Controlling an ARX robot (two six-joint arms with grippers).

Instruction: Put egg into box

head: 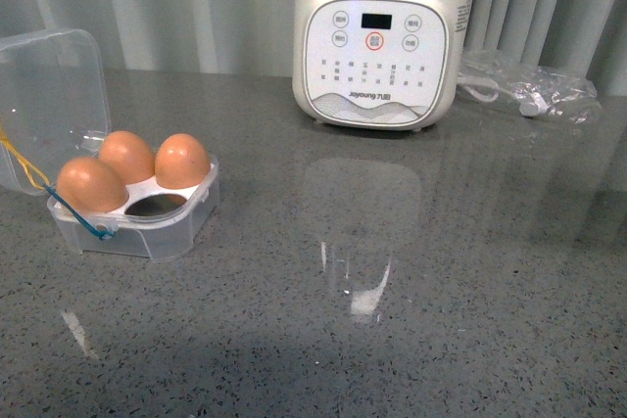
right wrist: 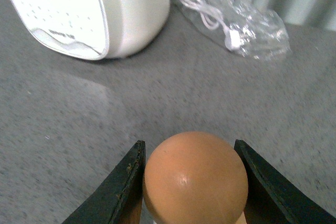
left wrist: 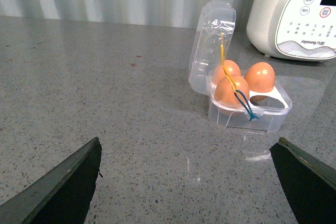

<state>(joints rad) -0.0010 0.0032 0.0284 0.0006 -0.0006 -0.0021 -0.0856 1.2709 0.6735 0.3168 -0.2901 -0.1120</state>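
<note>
Between right fingers [right wrist: 119, 192], egg [right wrist: 195, 179] apparently touching both, box [head: 181, 227] open

Box: we see a small square clear-plastic egg box [head: 181, 227] at the left, its rounded lid [head: 49, 95] open.
Eggs: three orange-brown eggs [head: 126, 157] sit inside; the near-right cell [head: 157, 205] is empty.
Appliance: a white rounded kitchen appliance [head: 377, 46] stands behind, well apart.
Bag: a crinkled clear plastic bag [head: 534, 90] lies to the appliance's right.
Surface: we see a grey speckled countertop [head: 392, 320].
</note>
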